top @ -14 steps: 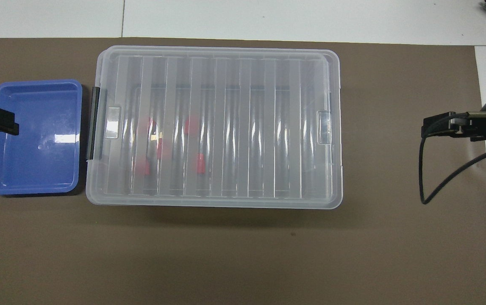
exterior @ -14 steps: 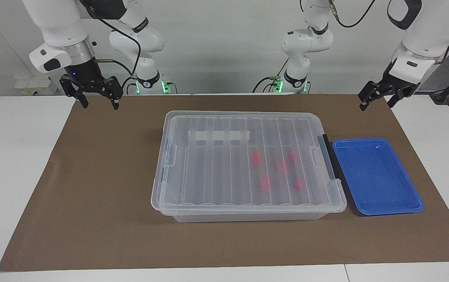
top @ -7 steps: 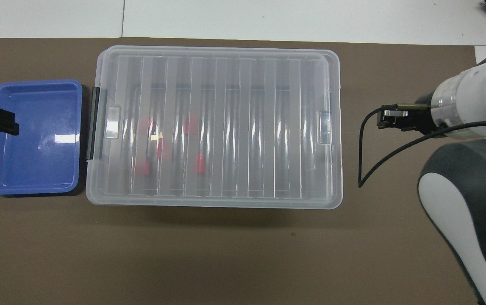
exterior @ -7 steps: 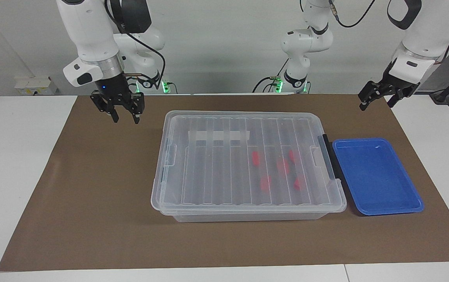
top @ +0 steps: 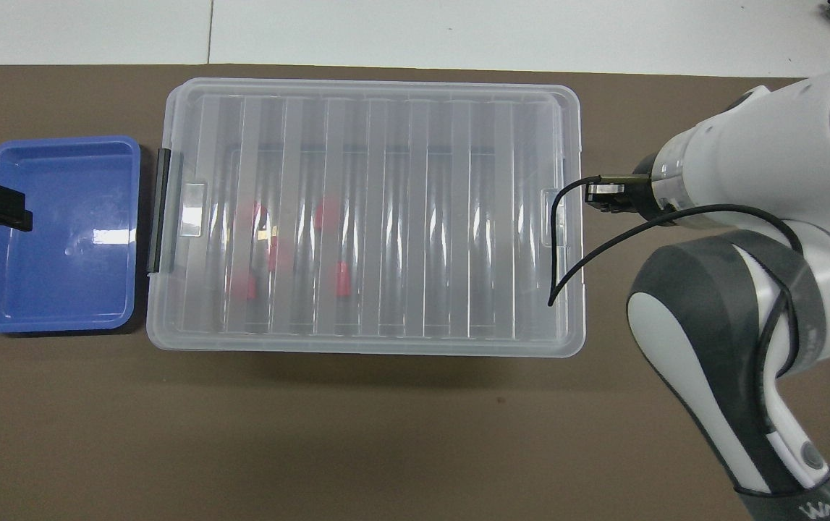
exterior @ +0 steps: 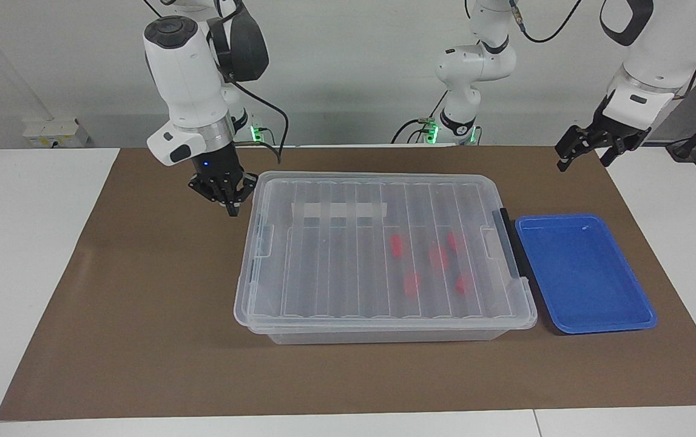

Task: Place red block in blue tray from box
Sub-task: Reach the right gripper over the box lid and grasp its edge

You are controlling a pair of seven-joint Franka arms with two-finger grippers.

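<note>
The right claw [exterior: 226, 199], its fingers now drawn narrow, has swung in beside the lidded box [exterior: 384, 255] still holding the red block [exterior: 411, 283], suggesting lid removal comes first, while the left claw [exterior: 584, 152] waits wide open over the tabletop [exterior: 141, 315] near the empty blue tray [exterior: 584, 273].

White table [exterior: 32, 255] w/ a brown mat [exterior: 141, 315] over most of its top. Two things lie on the mat — the box [exterior: 378, 261], lid on, mid-mat, and the blue tray [exterior: 584, 273] just beside the box's black-latch end, toward the left arm's end. Rel. to the jaws: box's other end sits just beside the right gripper [exterior: 226, 197], approx. below it; tray is under the left gripper [exterior: 587, 152] in the overhead view.
</note>
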